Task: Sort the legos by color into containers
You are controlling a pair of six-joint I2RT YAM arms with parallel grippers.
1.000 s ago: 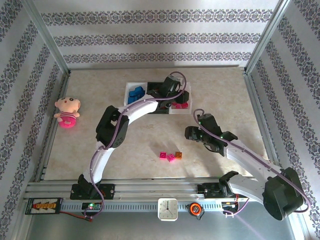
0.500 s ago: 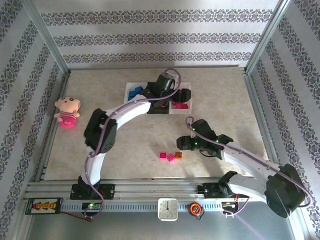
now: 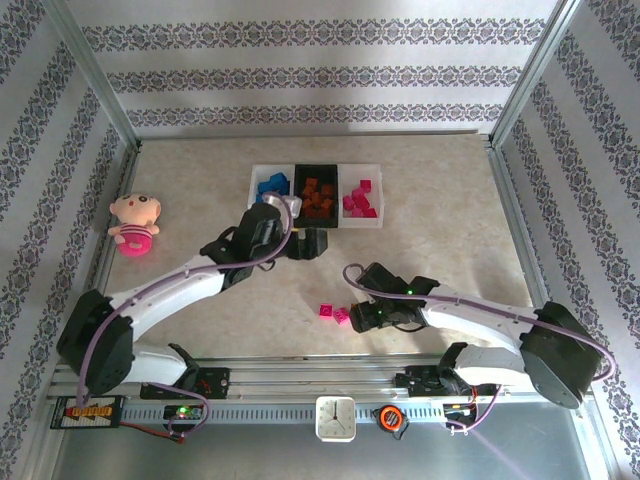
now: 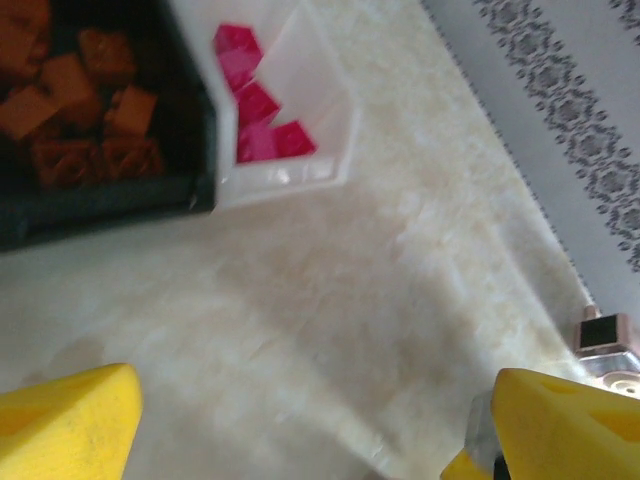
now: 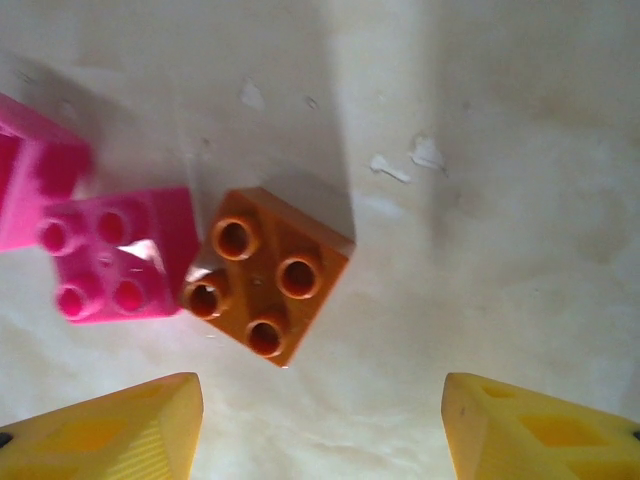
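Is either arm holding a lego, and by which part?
Nothing is held. The left end effector and the right end effector are open and empty; the orange lego lies free.

You have three containers (image 3: 316, 167) at twelve o'clock on the table (image 3: 450, 220): two white, with one black between them. Three loose legos (image 3: 327, 311) lie at six o'clock: two pink bricks (image 5: 118, 265) and one orange brick (image 5: 268, 275). The white bin (image 3: 361, 223) at the row's three o'clock end holds at least four pink pieces (image 4: 258, 120). The orange heap (image 3: 318, 196) and the blue heap (image 3: 271, 185) are too jumbled to count. One plush doll (image 3: 133, 225) sits at nine o'clock.
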